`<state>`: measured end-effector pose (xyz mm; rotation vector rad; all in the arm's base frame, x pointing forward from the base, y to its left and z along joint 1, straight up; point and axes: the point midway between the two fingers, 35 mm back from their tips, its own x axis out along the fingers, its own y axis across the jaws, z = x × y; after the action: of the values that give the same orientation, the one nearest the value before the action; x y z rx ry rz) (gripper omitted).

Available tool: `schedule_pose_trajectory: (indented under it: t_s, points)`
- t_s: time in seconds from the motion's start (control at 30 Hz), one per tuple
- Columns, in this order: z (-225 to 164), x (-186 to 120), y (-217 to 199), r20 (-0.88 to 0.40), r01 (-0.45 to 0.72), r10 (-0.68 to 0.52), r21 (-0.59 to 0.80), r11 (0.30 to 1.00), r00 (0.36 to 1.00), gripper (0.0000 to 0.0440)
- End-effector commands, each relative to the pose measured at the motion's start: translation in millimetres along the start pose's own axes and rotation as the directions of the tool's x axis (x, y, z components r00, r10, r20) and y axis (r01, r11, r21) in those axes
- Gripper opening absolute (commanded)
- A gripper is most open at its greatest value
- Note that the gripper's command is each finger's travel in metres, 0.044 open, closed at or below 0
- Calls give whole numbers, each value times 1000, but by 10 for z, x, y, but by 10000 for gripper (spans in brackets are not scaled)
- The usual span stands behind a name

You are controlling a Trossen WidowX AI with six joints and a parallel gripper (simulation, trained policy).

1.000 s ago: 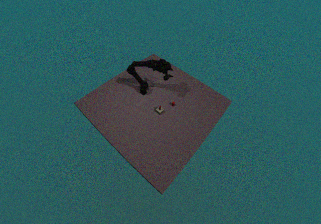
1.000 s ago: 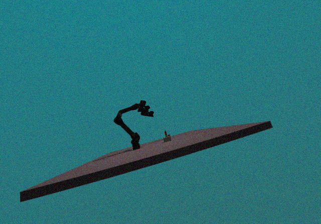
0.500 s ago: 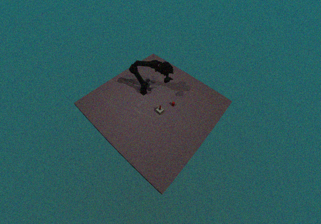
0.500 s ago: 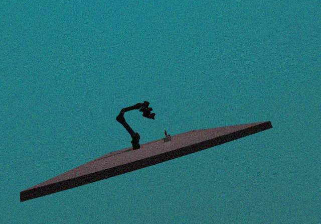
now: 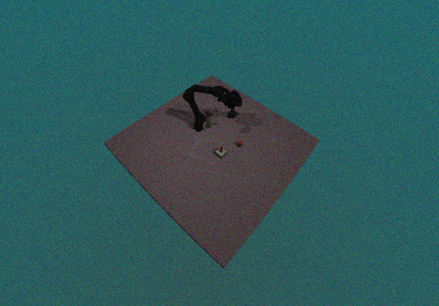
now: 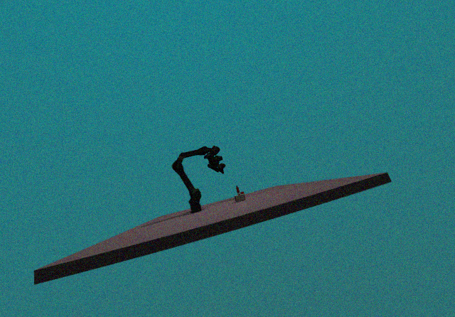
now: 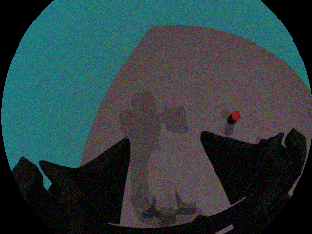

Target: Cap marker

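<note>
The gripper [image 5: 236,109] [image 6: 222,169] [image 7: 165,136] is open with nothing between its fingers. It hangs high above the table, tilted down, on the arm side of the cap and the holder. The red cap [image 5: 239,143] stands loose on the table; in the wrist view the cap [image 7: 236,116] shows beyond the right finger's tip. In the exterior view it is mostly hidden behind the holder. The pale holder block [image 5: 218,155] [image 6: 239,198] carries the thin, upright red marker [image 5: 221,149] [image 6: 237,189], uncapped. Holder and marker do not show in the wrist view.
The table [image 5: 219,206] [image 6: 279,200] [image 7: 195,68] is a brownish square slab with open edges. The arm's base [image 5: 199,127] [image 6: 195,206] stands on it, left of the holder. The arm's shadows lie on the table below the gripper.
</note>
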<state>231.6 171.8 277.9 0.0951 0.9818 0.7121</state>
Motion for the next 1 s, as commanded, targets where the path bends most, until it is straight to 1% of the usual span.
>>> schedule_pose_trajectory:
  t_s: [0.0, 0.43, 0.97]
  points:
    - [2, 52, -39, -35, 5, -5, 9, 1000, 999, 337]
    - [-21, 242, -239, -156, 48, -39, 51, 998, 987, 336]
    - [-20, 470, -525, -285, 113, -83, 89, 990, 955, 335]
